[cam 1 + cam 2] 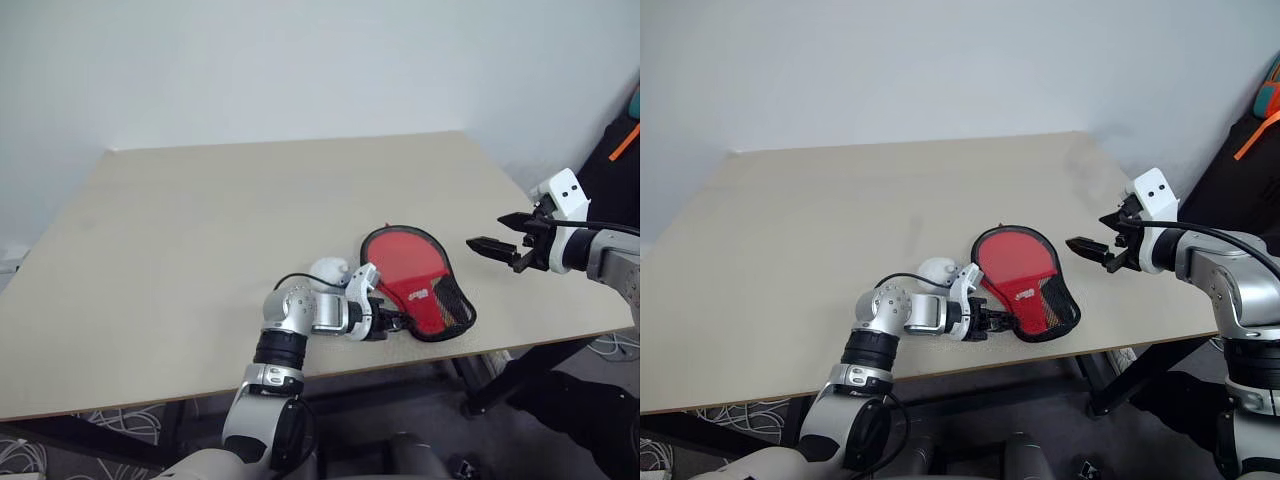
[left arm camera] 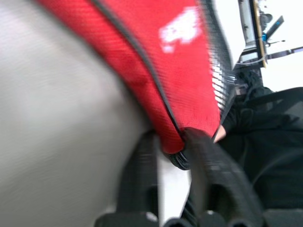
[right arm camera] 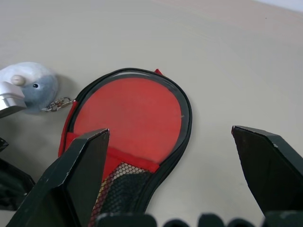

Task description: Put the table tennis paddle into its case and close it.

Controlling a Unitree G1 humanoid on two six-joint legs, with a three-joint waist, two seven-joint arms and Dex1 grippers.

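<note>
So, red paddle-shaped fabric case [image 1: 415, 285] with black zipper rim and mesh end lying flat near the front edge of the pale beige worktop [image 1: 200, 240], round red rubber-faced table tennis paddle [image 3: 130, 116] already tucked inside, flap not zipped yet. Left gripper [image 1: 992, 320] jaws clenched on the case's narrow end at the zipper rim, probably pinning it or going for the zip. Right gripper [image 1: 497, 247] hovering just beside the case, jaws spread wide, gripping nothing, likely waiting to help. Small pale bluish-white lump [image 3: 29, 86] on a little chain touching the case's rim. White logo [image 2: 179, 29] on the red fabric, too smeared to read.
</note>
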